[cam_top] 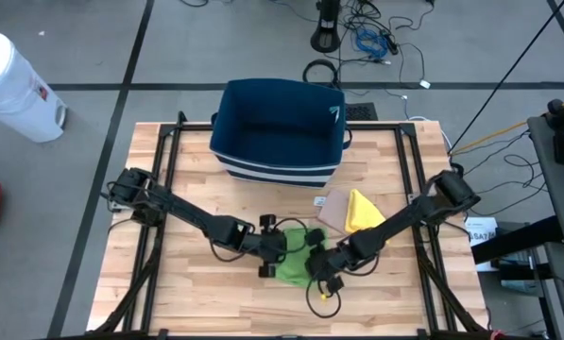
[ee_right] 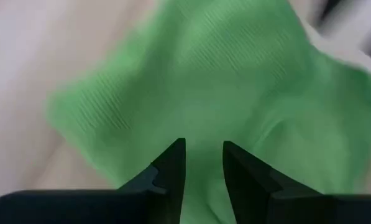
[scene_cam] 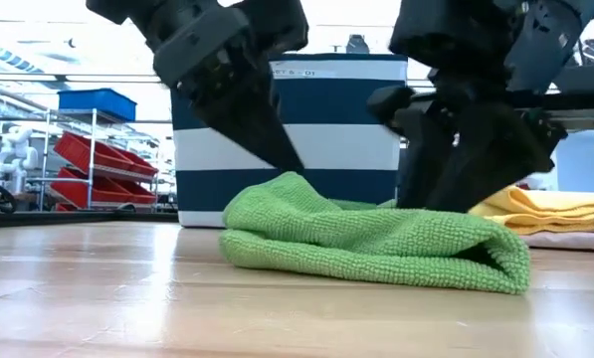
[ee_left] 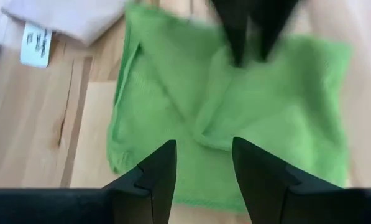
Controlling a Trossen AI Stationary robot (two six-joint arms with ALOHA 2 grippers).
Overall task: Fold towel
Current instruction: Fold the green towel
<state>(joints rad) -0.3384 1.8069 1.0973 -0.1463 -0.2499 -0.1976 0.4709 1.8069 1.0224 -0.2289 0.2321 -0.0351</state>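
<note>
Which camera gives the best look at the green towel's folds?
The left wrist view: the green towel fills it, creases plain. The low view shows its side; the high view hides it under both grippers; the right wrist view is blurred.

Both grippers, left (cam_top: 278, 247) and right (cam_top: 317, 271), lowered, jaws parted.

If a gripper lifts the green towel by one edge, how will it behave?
Probably floppy: the green towel lies in soft folds and creases. Probably light too, being thin cloth. Its looped weave should grip the fingers rather than slip. The left gripper and right gripper hang open above it.
</note>
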